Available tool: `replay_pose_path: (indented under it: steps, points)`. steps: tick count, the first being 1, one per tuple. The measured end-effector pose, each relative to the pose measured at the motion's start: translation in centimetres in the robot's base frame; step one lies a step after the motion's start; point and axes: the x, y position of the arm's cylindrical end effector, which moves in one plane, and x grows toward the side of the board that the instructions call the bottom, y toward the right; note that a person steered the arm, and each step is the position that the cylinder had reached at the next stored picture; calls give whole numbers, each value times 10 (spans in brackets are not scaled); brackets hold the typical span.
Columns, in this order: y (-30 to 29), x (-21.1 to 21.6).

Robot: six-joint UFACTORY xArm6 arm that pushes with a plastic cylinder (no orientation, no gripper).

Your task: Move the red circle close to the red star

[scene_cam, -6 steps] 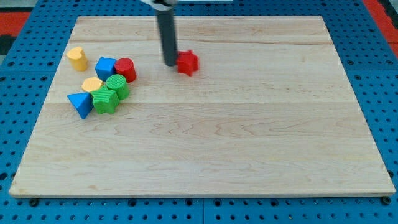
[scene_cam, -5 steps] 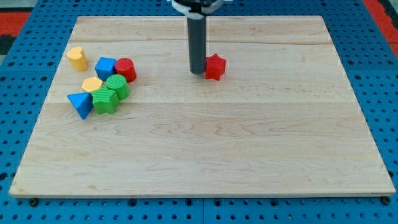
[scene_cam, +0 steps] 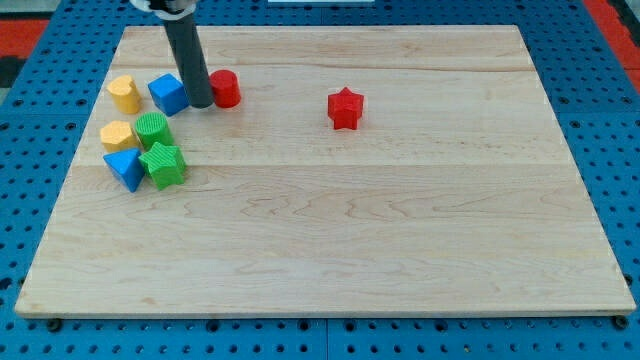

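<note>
Pressed down on the pale wooden board (scene_cam: 330, 250) with my tip (scene_cam: 199, 104), at the view's upper left. Just a plain dark rod end: no fingers to open or close, and holding nothing. Wedged in the narrow gap between two blocks, seemingly touching both, though cannot tell for certain.

Nearest the view's bottom, only bare wood grain, with blue pegboard (scene_cam: 620, 200) framing the board on all sides.

Farther up, at the view's left, a loose cluster of four. At its lower edge, a small blue triangle block (scene_cam: 126, 166) with a ribbed green star block (scene_cam: 163, 163) right beside it on the view's right. Just above those, a yellow block (scene_cam: 116, 134) of rounded, perhaps hexagonal outline, and a ribbed green circle block (scene_cam: 152, 129) next to it, sitting right against the green star's top.

Farther still, alone near the middle of the board, a small red star block (scene_cam: 345, 108), lying flat, well apart from everything else.

In the same far band as my tip: a blue cube block (scene_cam: 168, 93) hard against the rod's left side in the view, and the small red circle block (scene_cam: 225, 88) hard against its right side. So, red circle immediately to the view's right of my tip, on the side facing the red star, with open board between the two red pieces. Left of the blue cube, a yellow heart block (scene_cam: 124, 93) standing apart.

Above all that, the dark rod (scene_cam: 184, 50) leaning up toward the view's top left and out of the picture.
</note>
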Motion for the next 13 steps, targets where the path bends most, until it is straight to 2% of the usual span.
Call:
replay_pose_path:
  steps: [1, 2, 3, 5, 6, 7, 8, 9, 11, 12, 13]
  points:
    - [28, -23]
    - [20, -35]
    - [68, -61]
    - [92, -105]
    - [125, -105]
    - [161, -86]
    - [183, -89]
    - [181, -51]
    - [175, -19]
    - [163, -73]
    - [79, -77]
